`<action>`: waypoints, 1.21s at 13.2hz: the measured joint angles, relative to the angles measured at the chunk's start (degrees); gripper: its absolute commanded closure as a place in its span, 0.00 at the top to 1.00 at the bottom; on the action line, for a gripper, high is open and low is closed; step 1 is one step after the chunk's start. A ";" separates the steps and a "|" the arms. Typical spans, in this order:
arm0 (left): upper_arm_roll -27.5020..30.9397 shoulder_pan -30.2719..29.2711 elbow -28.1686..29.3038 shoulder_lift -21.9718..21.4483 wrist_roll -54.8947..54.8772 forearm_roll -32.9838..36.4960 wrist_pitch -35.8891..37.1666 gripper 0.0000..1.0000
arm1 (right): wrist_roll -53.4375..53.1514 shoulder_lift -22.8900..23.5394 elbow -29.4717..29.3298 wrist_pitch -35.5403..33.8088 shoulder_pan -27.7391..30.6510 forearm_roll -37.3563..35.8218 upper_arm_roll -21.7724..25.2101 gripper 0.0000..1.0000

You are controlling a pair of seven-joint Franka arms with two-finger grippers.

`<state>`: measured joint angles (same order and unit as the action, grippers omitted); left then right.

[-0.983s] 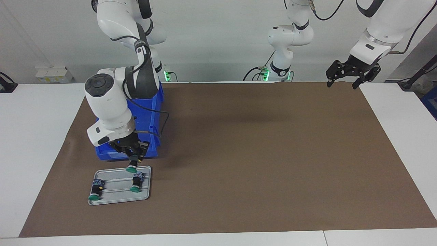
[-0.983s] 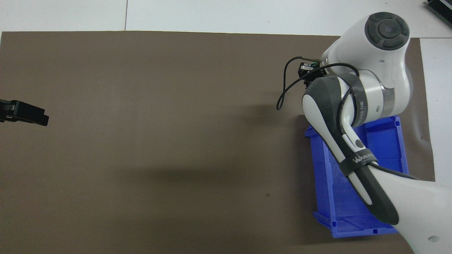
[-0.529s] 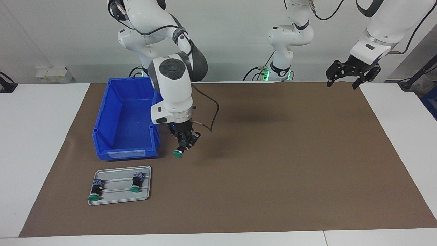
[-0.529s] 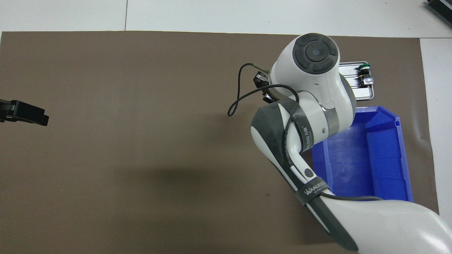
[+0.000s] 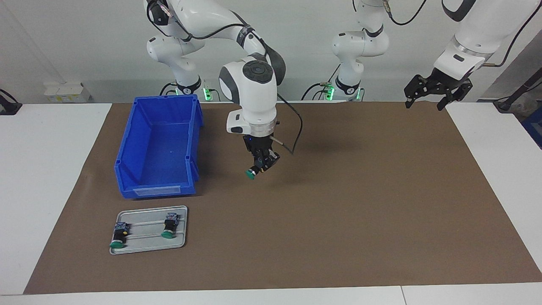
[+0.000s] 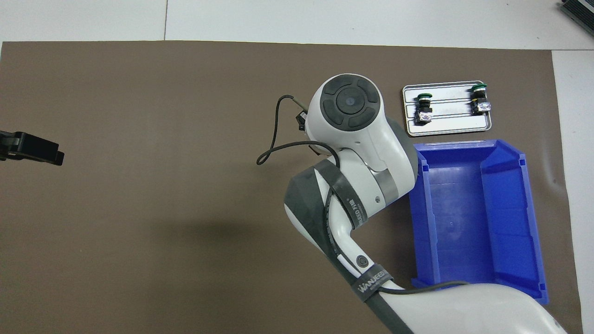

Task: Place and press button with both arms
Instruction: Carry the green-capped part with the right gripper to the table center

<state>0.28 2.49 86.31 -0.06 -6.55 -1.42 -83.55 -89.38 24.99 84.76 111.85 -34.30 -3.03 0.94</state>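
1. Right pincer (image 5: 261, 163): closed on the green-capped push-button with black cylindrical body (image 5: 253, 172), raised over the brown mat (image 5: 338, 203), beside the open blue plastic bin (image 5: 159, 148) on the side toward the left arm's end of the surface.
2. Button: tilted, green cap lowest, clear of the mat.
3. Left pincer (image 5: 425, 103): fingers spread, empty, waiting over the middle of the mat's side edge well apart from the bin.
4. Grey metal tray (image 5: 180, 241): farther from the robots than the bin, carrying two similar buttons.
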 measured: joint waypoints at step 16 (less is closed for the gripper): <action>0.00 0.00 0.00 0.00 0.00 0.00 0.00 1.00 | -30.86 12.77 -6.02 1.20 -5.74 -0.74 0.18 0.08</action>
<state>0.27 2.49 86.31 -0.06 -6.55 -1.42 -83.55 -120.24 37.76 78.75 113.05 -40.05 -3.77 1.12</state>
